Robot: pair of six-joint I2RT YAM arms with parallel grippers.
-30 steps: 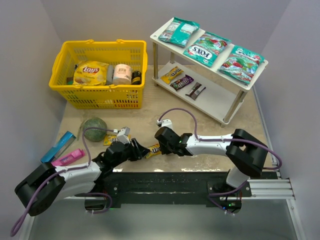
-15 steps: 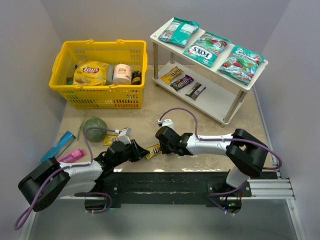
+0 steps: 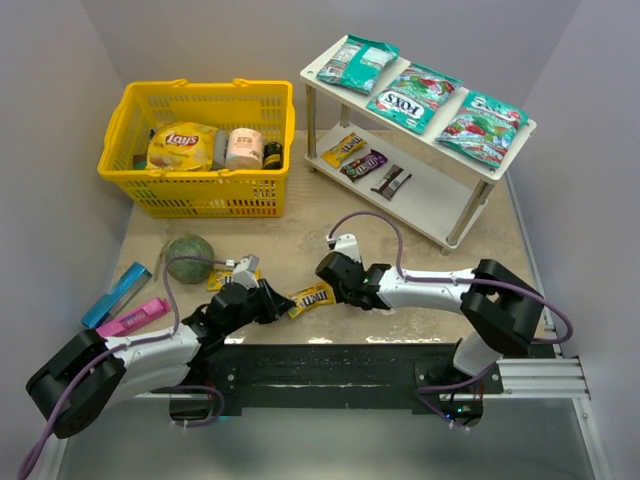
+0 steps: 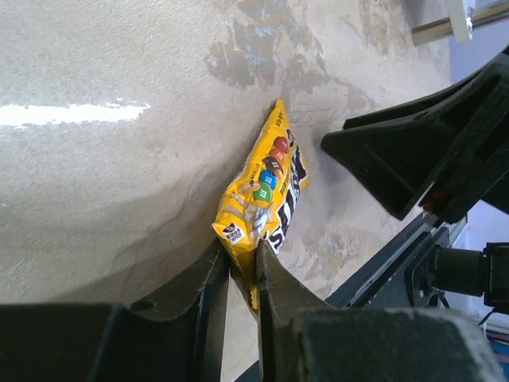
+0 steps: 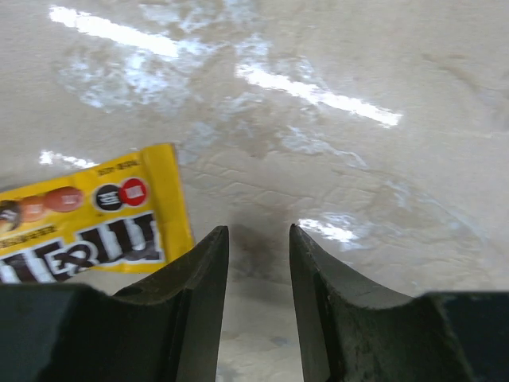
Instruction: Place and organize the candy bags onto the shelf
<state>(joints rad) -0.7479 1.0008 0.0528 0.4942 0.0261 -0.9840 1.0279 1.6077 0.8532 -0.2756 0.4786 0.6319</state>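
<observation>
Yellow foil marked the thing in play: one M&M's packet point(image 3: 310, 297) lay on the tabletop point(image 3: 300, 235) between the two arms, at the near middle of the scene. The left end effector point(image 4: 242, 263) was clamped on the packet's near-left end, its fingers pressed together on the crimped edge. From that grip the long axis ran away to the far right, toward the other arm. The right end effector point(image 5: 258, 239) stood apart and empty just beside the packet's far-right end, with the wrapper lying to the left of its fingers in its own wrist view. The shelf point(image 3: 430, 205) stood at the far right, well apart from the packet. The right arm was the nearer one to it, so by my judgement a carry from the left grip would have had to cross the tabletop or pass across to the right.

Counted: three teal-green bags point(image 3: 412, 97) lay on the upper board. Three small packets point(image 3: 363, 163), yellow, purple and brown, lay on the lower board. One yellow packet was held, and one more yellow scrap point(image 3: 218, 281) was half hidden behind the left wrist, possibly another packet
</observation>
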